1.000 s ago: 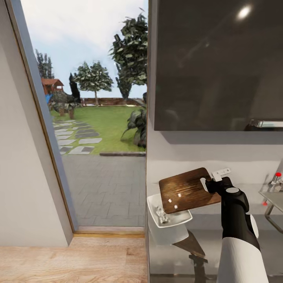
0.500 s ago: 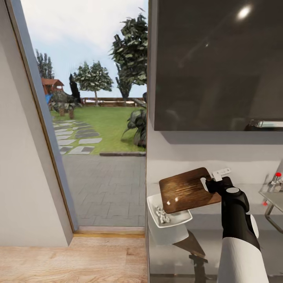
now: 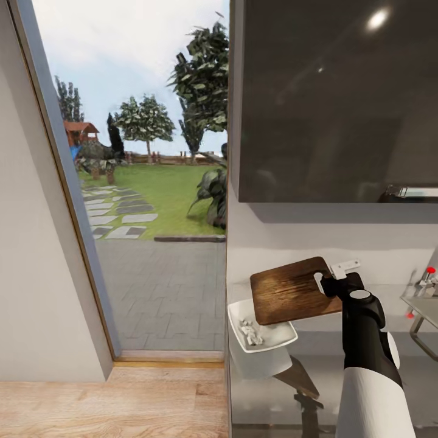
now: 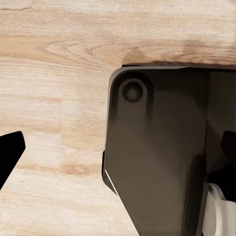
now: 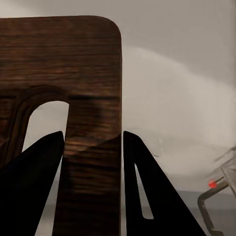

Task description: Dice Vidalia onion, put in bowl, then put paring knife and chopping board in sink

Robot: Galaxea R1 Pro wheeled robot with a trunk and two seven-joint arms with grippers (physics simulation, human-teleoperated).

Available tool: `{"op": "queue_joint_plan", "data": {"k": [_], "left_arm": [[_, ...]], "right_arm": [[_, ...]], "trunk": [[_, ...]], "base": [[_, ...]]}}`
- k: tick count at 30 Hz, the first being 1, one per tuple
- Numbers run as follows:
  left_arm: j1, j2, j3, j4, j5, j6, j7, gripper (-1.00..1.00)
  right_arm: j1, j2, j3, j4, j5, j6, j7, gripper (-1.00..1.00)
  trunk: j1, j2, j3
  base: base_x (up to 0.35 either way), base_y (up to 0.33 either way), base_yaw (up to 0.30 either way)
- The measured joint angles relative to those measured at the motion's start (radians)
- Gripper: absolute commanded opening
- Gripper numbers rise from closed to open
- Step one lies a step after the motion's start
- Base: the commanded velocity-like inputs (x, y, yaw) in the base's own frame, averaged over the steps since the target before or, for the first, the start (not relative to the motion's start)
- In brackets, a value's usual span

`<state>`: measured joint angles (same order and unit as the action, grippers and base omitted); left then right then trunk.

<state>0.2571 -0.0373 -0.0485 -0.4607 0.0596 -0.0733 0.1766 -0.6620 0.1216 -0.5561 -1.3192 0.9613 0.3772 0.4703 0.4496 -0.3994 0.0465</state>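
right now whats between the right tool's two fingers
The handle end of the chopping board: the right tool clamps the wooden strip beside the handle hole. The right wrist view shows it.

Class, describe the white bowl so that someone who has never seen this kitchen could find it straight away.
Start at the grey countertop beside the open doorway to the garden. At its end nearest the doorway sits the bowl, partly under the tilted chopping board that the right gripper holds. It is the only glossy white squarish dish there, with small pale onion pieces inside.
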Motion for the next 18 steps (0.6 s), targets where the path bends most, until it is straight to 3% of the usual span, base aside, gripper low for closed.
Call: {"op": "queue_joint_plan", "data": {"k": [7, 10, 11, 13, 18], "left_arm": [[0.000, 0.000, 0.000, 0.000, 0.000, 0.000, 0.000, 1.00], [0.000, 0.000, 0.000, 0.000, 0.000, 0.000, 0.000, 1.00], [0.000, 0.000, 0.000, 0.000, 0.000, 0.000, 0.000, 1.00], [0.000, 0.000, 0.000, 0.000, 0.000, 0.000, 0.000, 1.00], [0.000, 0.000, -0.001, 0.000, 0.000, -0.001, 0.000, 1.00]], "right_arm": [[0.000, 0.000, -0.001, 0.000, -0.015, 0.002, 0.004, -1.00], [0.000, -0.002, -0.002, 0.000, -0.089, 0.007, 0.005, -1.00], [0.000, -0.003, -0.002, 0.000, -0.146, 0.009, 0.004, -1.00], [0.000, -0.005, -0.001, 0.000, -0.196, 0.016, 0.004, -1.00], [0.000, -0.006, -0.001, -0.001, -0.219, 0.025, 0.004, -1.00]], "trunk": [[0.000, 0.000, 0.000], [0.000, 0.000, 0.000], [0.000, 0.000, 0.000], [0.000, 0.000, 0.000], [0.000, 0.000, 0.000]], "base": [[0.000, 0.000, 0.000], [-0.005, 0.000, 0.000], [-0.037, 0.000, 0.000], [-0.068, 0.000, 0.000], [-0.182, 0.000, 0.000]]}}
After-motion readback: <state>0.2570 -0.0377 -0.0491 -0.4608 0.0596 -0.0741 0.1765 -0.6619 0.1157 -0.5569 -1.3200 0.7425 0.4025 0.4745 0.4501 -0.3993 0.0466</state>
